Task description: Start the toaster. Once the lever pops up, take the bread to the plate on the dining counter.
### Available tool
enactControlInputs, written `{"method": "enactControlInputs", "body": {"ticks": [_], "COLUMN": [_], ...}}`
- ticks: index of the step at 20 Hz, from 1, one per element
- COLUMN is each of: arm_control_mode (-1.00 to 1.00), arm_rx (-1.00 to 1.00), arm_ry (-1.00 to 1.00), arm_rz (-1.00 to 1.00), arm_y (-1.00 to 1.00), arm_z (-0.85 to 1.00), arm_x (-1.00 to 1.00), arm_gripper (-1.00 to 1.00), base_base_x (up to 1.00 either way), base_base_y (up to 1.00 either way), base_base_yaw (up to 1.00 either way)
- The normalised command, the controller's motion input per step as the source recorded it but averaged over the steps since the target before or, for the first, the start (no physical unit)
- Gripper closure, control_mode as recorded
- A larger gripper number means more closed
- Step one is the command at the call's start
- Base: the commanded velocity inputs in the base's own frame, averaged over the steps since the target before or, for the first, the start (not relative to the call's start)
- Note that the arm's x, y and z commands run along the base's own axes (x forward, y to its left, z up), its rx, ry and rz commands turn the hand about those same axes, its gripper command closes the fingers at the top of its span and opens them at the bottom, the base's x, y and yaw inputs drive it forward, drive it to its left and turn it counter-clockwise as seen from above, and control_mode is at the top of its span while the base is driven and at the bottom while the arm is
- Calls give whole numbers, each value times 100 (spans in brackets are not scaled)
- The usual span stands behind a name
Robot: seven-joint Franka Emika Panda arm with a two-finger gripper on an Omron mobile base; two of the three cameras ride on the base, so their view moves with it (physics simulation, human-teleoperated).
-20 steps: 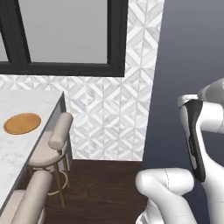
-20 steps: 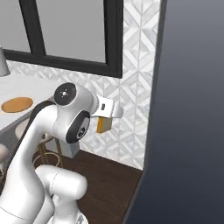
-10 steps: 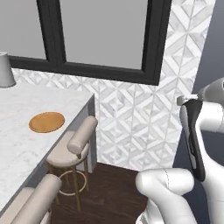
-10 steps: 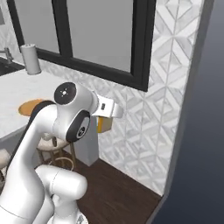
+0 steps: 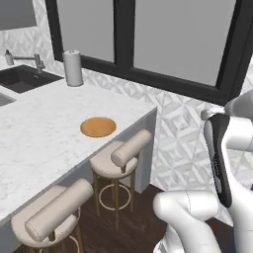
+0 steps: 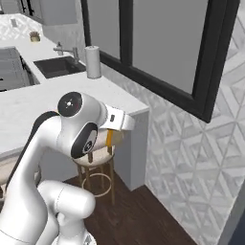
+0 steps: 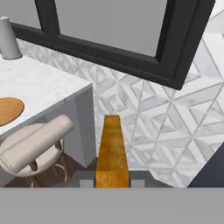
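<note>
Golden-orange crust marks the bread [image 7: 112,151], which stands on edge between the two fingertips of the gripper [image 7: 112,183]; the gripper is clamped on the bread. In the right base view the bread [image 6: 110,138] shows as an orange strip under the white hand, held in the air just off the end of the dining counter [image 6: 43,98]. The plate [image 5: 98,127] lies flat on the white marble tabletop [image 5: 39,128], near its front edge and toward its end corner, well apart from the bread. Two tan-cushioned stools [image 5: 121,158] stand below that front edge. A paper towel roll [image 5: 73,68] stands upright at the tabletop's rear edge, beside a sink [image 5: 22,79].
</note>
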Motion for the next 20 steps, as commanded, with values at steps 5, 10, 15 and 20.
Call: {"method": "enactControlInputs", "body": {"ticks": [5, 10, 15, 20], "arm_control_mode": [100, 100, 100, 100], "arm_rx": [0, 0, 0, 0], "arm_ry": [0, 0, 0, 0], "arm_rz": [0, 0, 0, 0], "arm_y": [0, 0, 0, 0], "arm_z": [0, 0, 0, 0], "arm_x": [0, 0, 0, 0], "arm_gripper": [100, 100, 100, 100], "base_base_x": [43, 29, 26, 16], "base_base_y": [-33, -33, -37, -19], "base_base_yaw": [56, 52, 40, 23]}}
